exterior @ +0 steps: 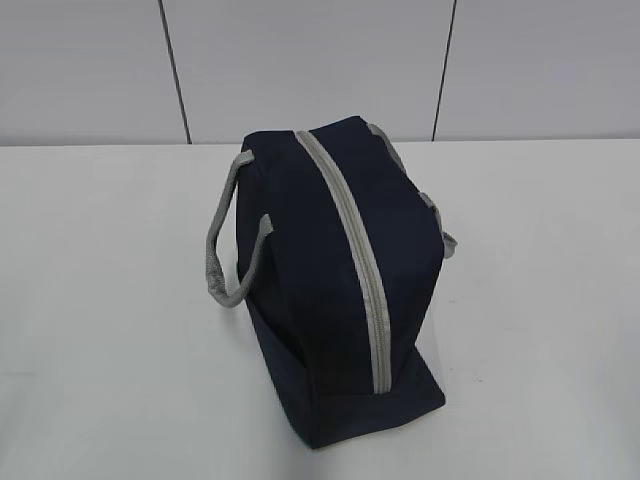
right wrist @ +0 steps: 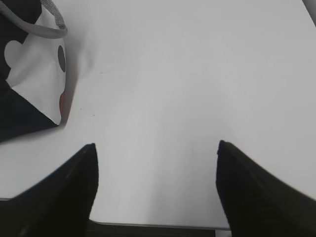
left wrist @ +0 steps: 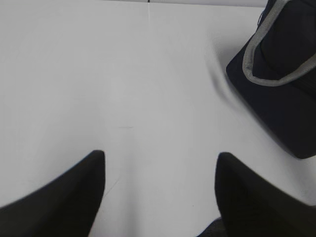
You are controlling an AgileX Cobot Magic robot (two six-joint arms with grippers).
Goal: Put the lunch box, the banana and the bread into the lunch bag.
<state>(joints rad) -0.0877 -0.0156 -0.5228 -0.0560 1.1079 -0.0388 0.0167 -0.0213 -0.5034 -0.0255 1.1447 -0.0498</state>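
Note:
The navy-blue lunch bag [exterior: 335, 280] stands in the middle of the white table, its grey zipper [exterior: 350, 250] shut along the top and grey handles hanging at both sides. It shows at the top right of the left wrist view [left wrist: 284, 84] and at the top left of the right wrist view [right wrist: 29, 84], where its white printed side panel faces the camera. My left gripper [left wrist: 160, 158] is open and empty over bare table left of the bag. My right gripper [right wrist: 155, 148] is open and empty near the table's front edge. The lunch box, banana and bread are out of view.
The white table [exterior: 110, 350] spreads on both sides of the bag. A grey panelled wall [exterior: 300, 60] stands behind it. The table's front edge [right wrist: 158, 226] lies just under my right gripper. No arm shows in the exterior view.

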